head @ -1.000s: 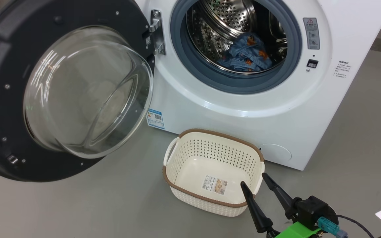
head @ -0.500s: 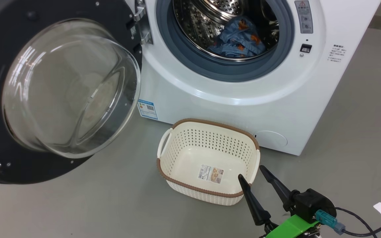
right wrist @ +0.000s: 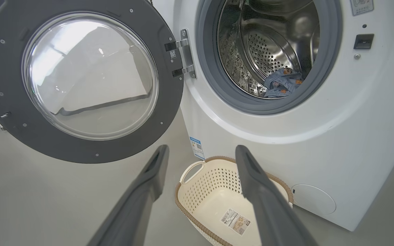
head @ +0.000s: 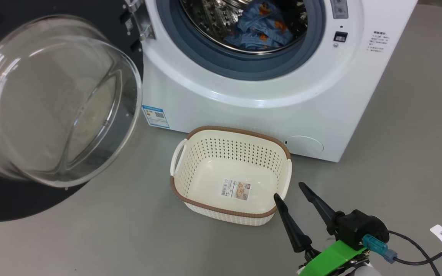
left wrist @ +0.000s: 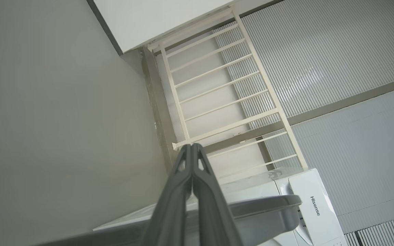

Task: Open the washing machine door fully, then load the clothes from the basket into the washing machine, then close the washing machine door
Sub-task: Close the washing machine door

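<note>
Comparing the head view with the frame one second earlier, the whole picture has shifted. The washing machine [head: 244, 99], the washing machine door [head: 52, 99] and the basket [head: 240, 132] all sit higher and further left, and the top edge now cuts the drum opening. This is camera motion; the items keep the same places relative to one another.

The washing machine door stands swung wide open at the left of the frame, glass bowl facing the camera. The clothes [head: 257, 25] lie inside the drum at the top centre. The basket stands on the floor [head: 397, 153] just in front of the machine, holding nothing but the label [head: 235, 190] on its bottom.

The right gripper [head: 288, 190] stays at the lower right with its fingers spread wide as before, gripping nothing. One fingertip overlaps the basket's near right corner; contact cannot be confirmed, though the right wrist view suggests a gap.

In the left wrist view, the left gripper [left wrist: 192, 146] has its fingers pressed fully together on nothing.
</note>
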